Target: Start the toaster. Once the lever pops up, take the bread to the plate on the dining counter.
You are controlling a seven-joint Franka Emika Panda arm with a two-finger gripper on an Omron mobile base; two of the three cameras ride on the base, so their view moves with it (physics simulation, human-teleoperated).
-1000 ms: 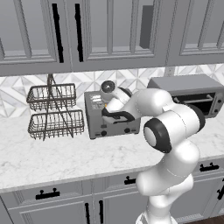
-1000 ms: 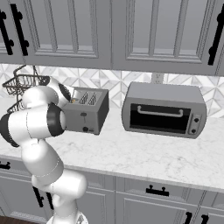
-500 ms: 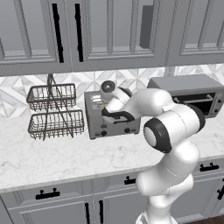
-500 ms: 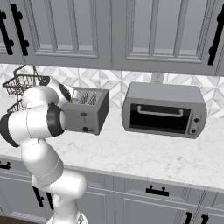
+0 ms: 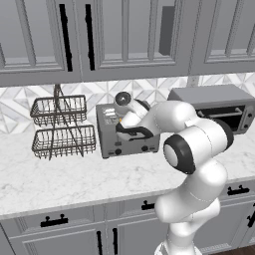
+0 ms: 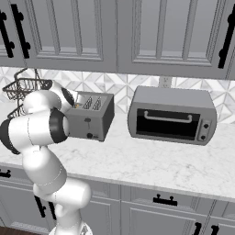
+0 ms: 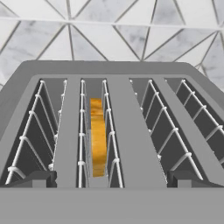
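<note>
The grey toaster (image 5: 112, 144) (image 6: 89, 124) stands on the marble counter against the tiled wall. From above at a slant, the toaster's top (image 7: 131, 131) shows its wire-lined slots. The golden bread (image 7: 98, 138) stands on edge, sunk in the second slot from the left. My gripper (image 7: 109, 179) hovers just over the toaster's near edge, open, with one fingertip (image 7: 35, 178) at each side and nothing between them. Seen from the left base, the hand (image 5: 130, 122) bends down over the toaster's top. The plate and the dining counter are out of view.
A wider toaster oven (image 5: 214, 107) (image 6: 172, 114) sits to the toaster's right. A two-tier wire basket (image 5: 62, 127) (image 6: 27, 87) stands to its left. Wall cabinets hang above, and the marble counter (image 5: 74, 179) runs in front.
</note>
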